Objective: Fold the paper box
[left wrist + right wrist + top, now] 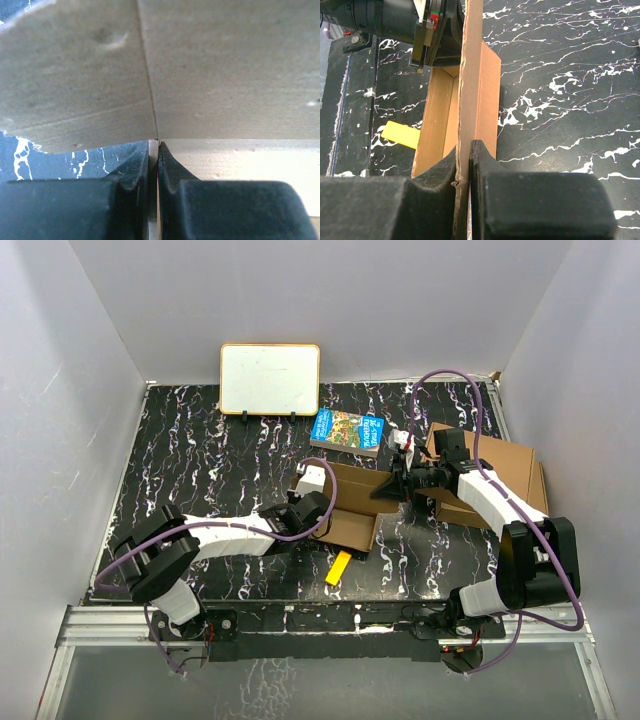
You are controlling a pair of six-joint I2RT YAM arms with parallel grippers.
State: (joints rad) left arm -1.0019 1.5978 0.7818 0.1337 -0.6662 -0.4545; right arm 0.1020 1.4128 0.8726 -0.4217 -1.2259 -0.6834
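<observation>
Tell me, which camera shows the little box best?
Top view: only there does nearly the whole box show, still open. Left wrist: just flat cardboard close up beyond the left fingers. Right wrist: one wall edge-on, pinched by the right fingers.

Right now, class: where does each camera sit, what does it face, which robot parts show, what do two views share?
Top external: above, behind the robot, facing down at the table; left arm, right arm show.
Left wrist: behind left gripper, pinching the paper box.
Right wrist: behind right gripper, pinching an upright flap; left arm beyond.
Shared: yellow strip, top and right.
</observation>
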